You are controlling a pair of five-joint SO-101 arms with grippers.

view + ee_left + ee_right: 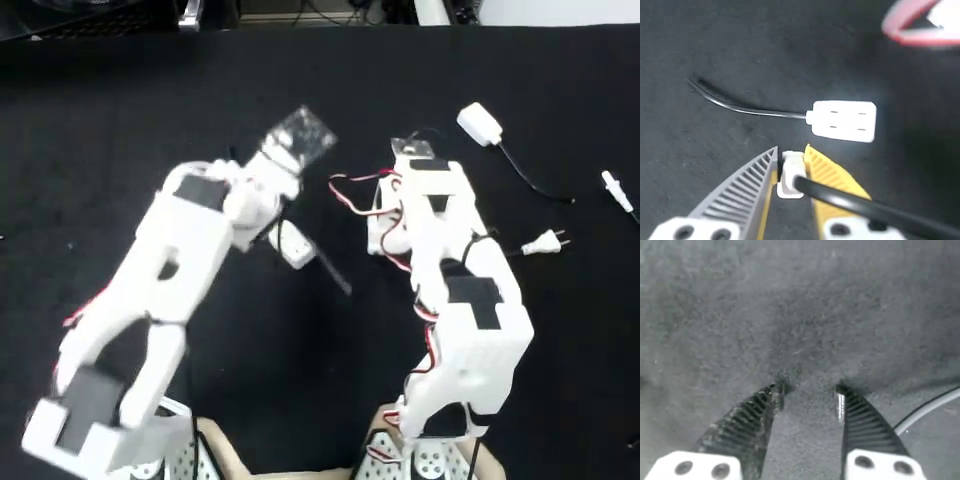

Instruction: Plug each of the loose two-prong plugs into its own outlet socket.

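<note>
Black cloth (pixel 120 100) is covering the table. The left gripper (pixel 790 154) is clamping a white two-prong plug (pixel 789 180) between its grey and yellow fingers, and the plug's black cord (pixel 850 202) is running back past the yellow finger. The prongs themselves cannot be made out. A white outlet socket (pixel 844 121) is lying flat on the cloth just ahead of the held plug and apart from it. Its slot pairs are facing up and its thin black lead (pixel 750 110) is trailing off across the cloth. The right gripper (pixel 807 390) is standing with its dark fingers moderately parted, tips down at the cloth, nothing between them. A grey cable (pixel 927 412) is passing beside one finger. In the high view, taking the table centre as the dial, a second white socket (pixel 480 123) is lying at 1 o'clock. A loose plug (pixel 543 242) is lying at 3 o'clock near the right arm, prongs pointing to 3 o'clock. A small white piece (pixel 617 190) is sitting at 2 o'clock by the edge; its kind cannot be told.
</note>
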